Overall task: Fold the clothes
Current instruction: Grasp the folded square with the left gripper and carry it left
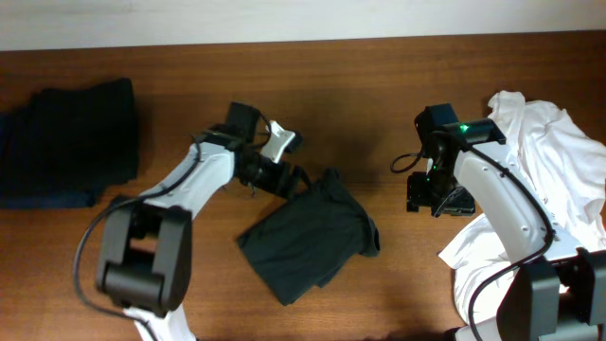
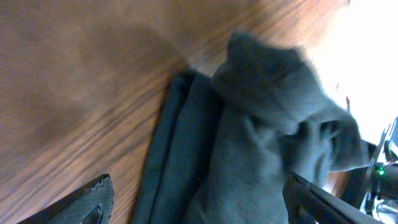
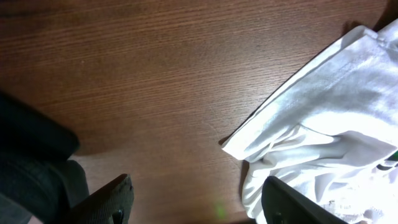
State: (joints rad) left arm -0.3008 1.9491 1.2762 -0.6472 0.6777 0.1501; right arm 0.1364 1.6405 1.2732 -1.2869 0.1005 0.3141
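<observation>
Firstly, white clothes [image 1: 540,142]: lay heaped, unfolded, at the right edge of the table [image 1: 379,76]; could slide off if tugged carelessly.
Grey garment [image 1: 308,237]: lay crumpled in the middle, partly doubled; could bunch or unfold if only one layer got pinched.
Left gripper [image 1: 289,178]: was moving, still wide open but starting to close, at the garment's upper corner, holding nothing.
Right gripper [image 1: 440,201]: was part open above bare wood beside the white clothes, holding nothing.

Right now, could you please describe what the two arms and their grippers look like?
The left arm and right arm both have smooth white link shells with black joints and black bases. Thin black cables loop beside them. A green light glows on the right arm's wrist. The left gripper and right gripper are black, with dark flat fingers.
</observation>
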